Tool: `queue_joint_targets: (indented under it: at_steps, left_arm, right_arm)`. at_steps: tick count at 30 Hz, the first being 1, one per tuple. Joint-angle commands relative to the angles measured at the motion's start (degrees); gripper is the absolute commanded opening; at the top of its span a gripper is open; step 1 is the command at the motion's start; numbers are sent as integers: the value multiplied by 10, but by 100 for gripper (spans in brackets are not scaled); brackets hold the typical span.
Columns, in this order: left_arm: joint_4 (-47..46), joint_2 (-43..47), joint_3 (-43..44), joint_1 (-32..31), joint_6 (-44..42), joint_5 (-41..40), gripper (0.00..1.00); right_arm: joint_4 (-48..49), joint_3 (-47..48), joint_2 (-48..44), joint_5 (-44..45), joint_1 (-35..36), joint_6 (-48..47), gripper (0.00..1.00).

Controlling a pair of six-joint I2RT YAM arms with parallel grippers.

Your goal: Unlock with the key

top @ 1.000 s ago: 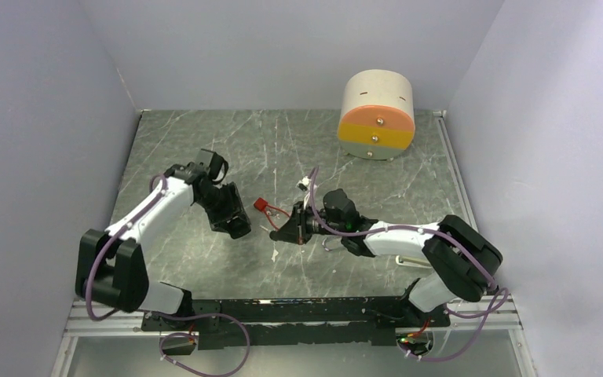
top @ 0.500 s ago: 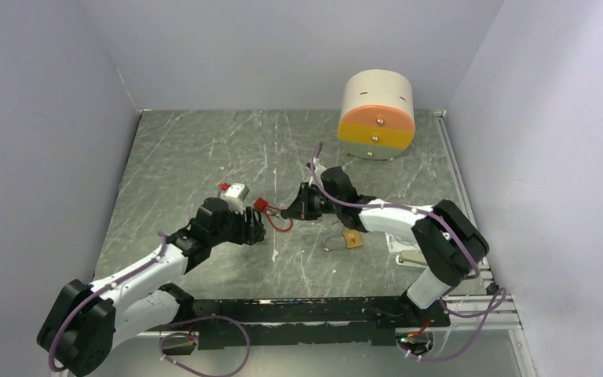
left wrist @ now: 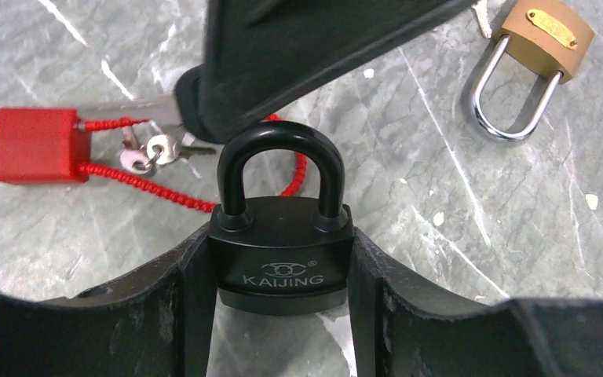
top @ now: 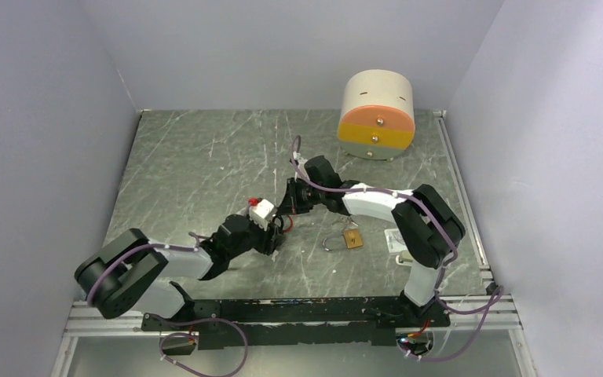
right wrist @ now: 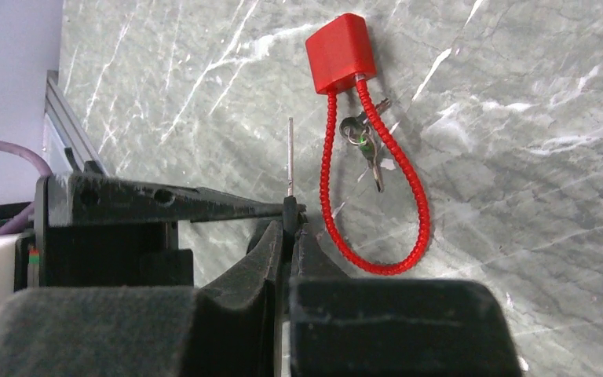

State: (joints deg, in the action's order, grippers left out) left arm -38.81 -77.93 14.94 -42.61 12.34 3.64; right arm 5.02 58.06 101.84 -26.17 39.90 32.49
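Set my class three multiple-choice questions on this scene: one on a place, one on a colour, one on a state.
1. Where is the brass padlock? A lying on the table; B in a gripper; C hanging from an arm.
2. What colour is the padlock in the left gripper? A red; B brass; C black.
3. The right gripper is: A open; B shut on a key; C shut on the brass padlock.

Answers: A, it lies on the marble; C, the black padlock sits between the fingers; B, a key blade pokes from its closed fingers.
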Motion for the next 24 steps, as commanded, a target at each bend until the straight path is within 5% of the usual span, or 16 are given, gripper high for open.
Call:
queue_joint_targets:
  at_steps: [1, 5, 8, 9, 24]
  left_arm:
    - [-155, -37, -11, -29, -61, -61, 34]
    - [-180, -61, -28, -37, -59, -105, 49]
    - [-162, -47, -33, -43, -48, -128, 87]
    - [-147, -38, -33, -44, -46, -130, 93]
    - [180, 178, 14, -68, 113, -156, 94]
  right_arm:
    - [-27, 39, 12, -17, 3, -32, 0]
    - [-43, 40, 9, -15, 11, -38, 0]
    - [-64, 37, 3, -1, 18, -43, 0]
    - [-68, 33, -3, 3, 20, -43, 0]
    - [-87, 6, -80, 100, 20, 17, 0]
